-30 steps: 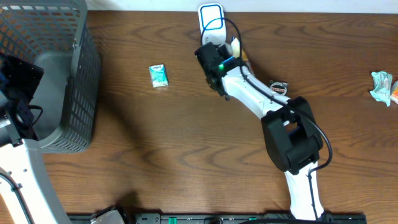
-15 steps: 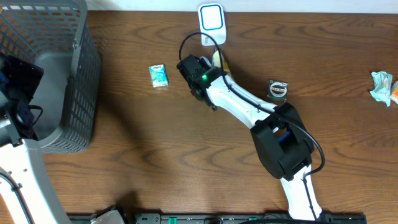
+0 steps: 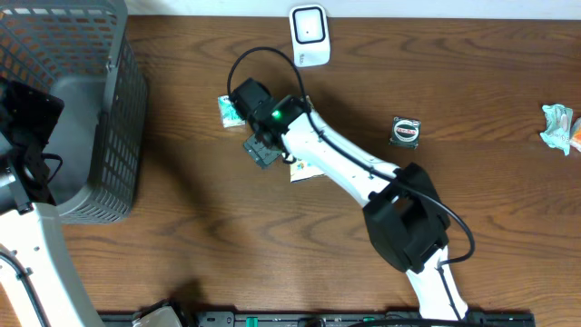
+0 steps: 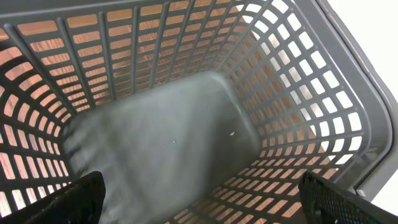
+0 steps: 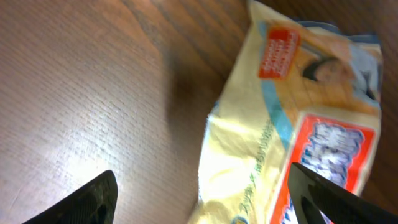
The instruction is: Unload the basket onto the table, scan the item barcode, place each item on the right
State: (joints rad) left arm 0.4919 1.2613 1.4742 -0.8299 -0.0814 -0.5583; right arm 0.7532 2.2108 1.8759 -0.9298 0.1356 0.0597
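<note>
Basket [image 3: 127,136], grey plastic mesh, at the far left of the table [image 3: 182,236]. Left gripper [image 4: 208,202] hangs over its inside, jaws spread wide, with nothing between them.

Teal packet [image 3: 227,108], small, on the wood right of the basket, partly covered by the right arm's wrist.

Right gripper [image 5: 211,199] is just right of the teal packet, low over the table. Its jaws are well apart and clamp nothing.

Yellow packet [image 5: 292,124], with orange and blue print, lies flat on the wood under the right gripper, nearer one finger. From overhead only its edge shows beside the arm.

Scanner [image 3: 309,24], white, at the back edge, well apart from the yellow packet.

Square dark packet with a round label, small, right of centre.

Wrapper [image 3: 557,125], crumpled, at the far right edge.
</note>
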